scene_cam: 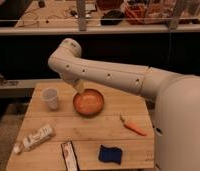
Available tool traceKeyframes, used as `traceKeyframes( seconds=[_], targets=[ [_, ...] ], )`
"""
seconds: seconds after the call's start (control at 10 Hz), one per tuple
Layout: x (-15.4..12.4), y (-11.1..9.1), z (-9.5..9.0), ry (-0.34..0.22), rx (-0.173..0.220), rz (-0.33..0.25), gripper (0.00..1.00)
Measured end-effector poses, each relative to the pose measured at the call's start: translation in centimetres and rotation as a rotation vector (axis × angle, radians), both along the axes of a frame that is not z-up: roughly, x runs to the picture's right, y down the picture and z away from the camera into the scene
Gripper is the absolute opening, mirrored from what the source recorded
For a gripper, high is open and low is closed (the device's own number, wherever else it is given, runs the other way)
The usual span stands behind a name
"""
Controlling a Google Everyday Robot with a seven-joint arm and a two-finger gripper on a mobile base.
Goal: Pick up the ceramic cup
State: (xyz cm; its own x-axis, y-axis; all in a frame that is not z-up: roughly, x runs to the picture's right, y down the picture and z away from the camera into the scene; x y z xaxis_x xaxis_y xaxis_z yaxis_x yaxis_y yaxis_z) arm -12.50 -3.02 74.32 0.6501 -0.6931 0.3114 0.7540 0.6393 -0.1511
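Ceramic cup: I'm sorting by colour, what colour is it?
The ceramic cup is whitish-grey, camera view. The gripper hangs by the orange bowl.
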Motion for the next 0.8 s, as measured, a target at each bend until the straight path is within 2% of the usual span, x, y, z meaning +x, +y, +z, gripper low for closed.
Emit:
traceKeyframes(
  seconds=[0.8],
  targets=[
    [-3.5,1.5,2.5,-0.097,-0.02,-0.057,0.8]
  ],
)
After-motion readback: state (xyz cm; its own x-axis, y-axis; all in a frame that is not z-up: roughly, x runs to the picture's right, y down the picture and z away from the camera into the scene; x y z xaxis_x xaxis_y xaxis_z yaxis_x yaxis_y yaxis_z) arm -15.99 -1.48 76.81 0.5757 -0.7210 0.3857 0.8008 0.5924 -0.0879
